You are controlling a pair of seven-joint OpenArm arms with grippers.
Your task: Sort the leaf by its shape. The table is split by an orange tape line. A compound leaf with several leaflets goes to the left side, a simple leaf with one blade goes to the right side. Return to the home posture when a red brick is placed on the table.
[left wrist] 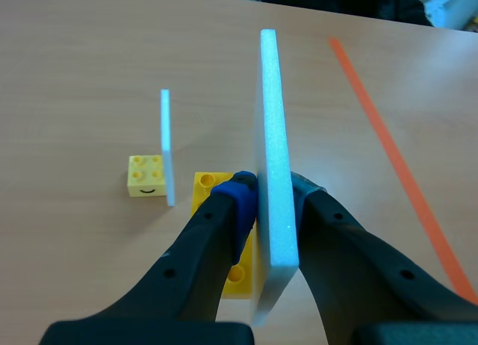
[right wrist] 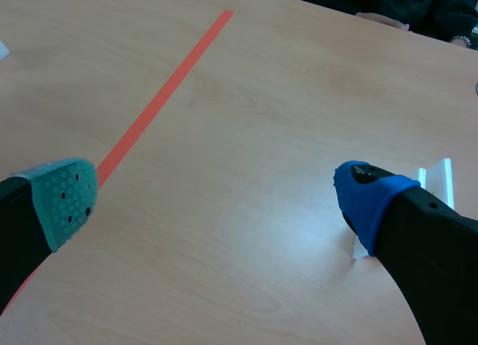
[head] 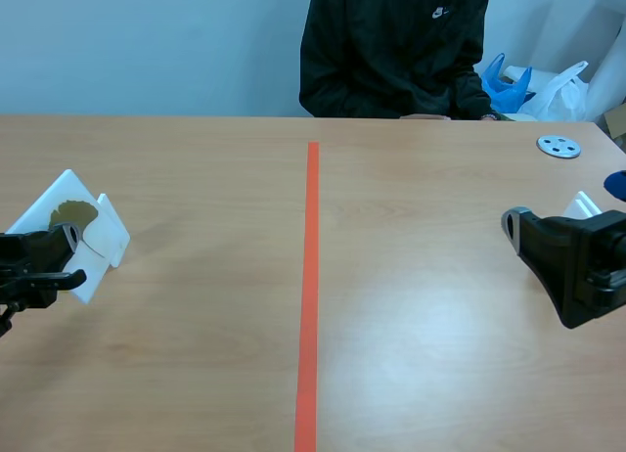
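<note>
Wooden table (head: 196, 325), two white boards (left wrist: 272, 136), one tight in left claw (left wrist: 272, 190); two yellow bricks (left wrist: 146, 175); right claw (right wrist: 216, 194) agape.

matt white foam card (left wrist: 275, 173), glossy wooden table (head: 196, 354)

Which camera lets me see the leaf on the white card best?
The scene view. There a white card faces the camera, so the yellowish leaf on it shows. The left wrist view shows only thin card edges, one card clamped in the left pincer, no leaf. The right wrist view does not show it.
</note>
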